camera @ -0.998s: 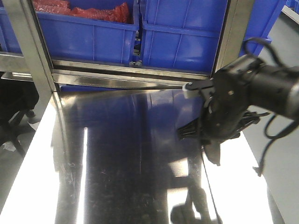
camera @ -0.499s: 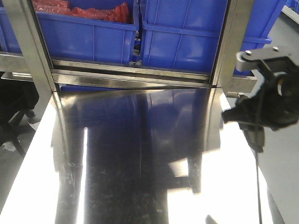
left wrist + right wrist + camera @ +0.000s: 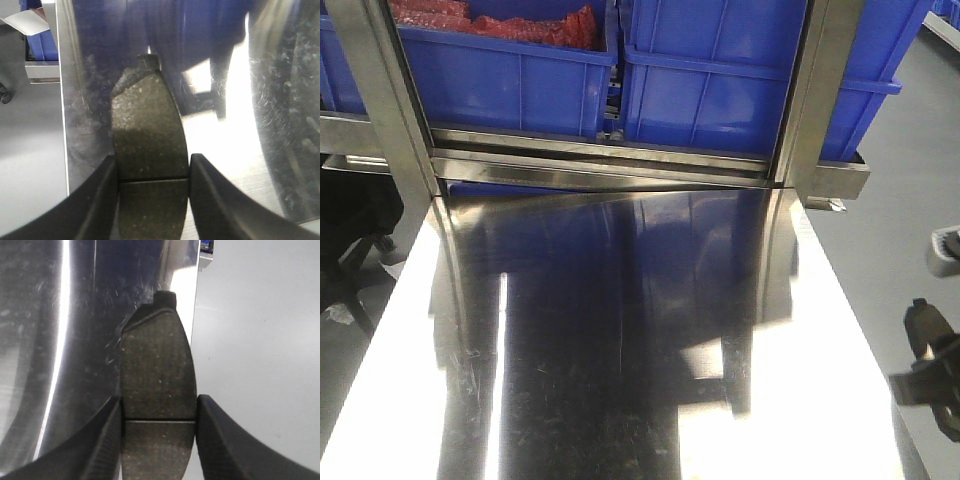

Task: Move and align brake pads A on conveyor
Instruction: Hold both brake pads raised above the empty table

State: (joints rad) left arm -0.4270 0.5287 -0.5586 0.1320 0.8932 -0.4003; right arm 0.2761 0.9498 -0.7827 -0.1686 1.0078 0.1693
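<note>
Left gripper clamps one brake pad, right gripper another pad; long axes 12-to-6, tabs at 12; right arm has retreated to 4 o'clock.

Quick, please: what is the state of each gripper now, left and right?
Left gripper: closed on a flat, dark grey, curved brake pad.
Right gripper: closed on a second flat, dark grey, curved brake pad.

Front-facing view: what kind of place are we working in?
Probably a factory parts workshop: blue plastic storage bins on a metal rack, a shiny stainless steel table, one dark grey brake pad in the left gripper, a second brake pad in the right gripper.
</note>
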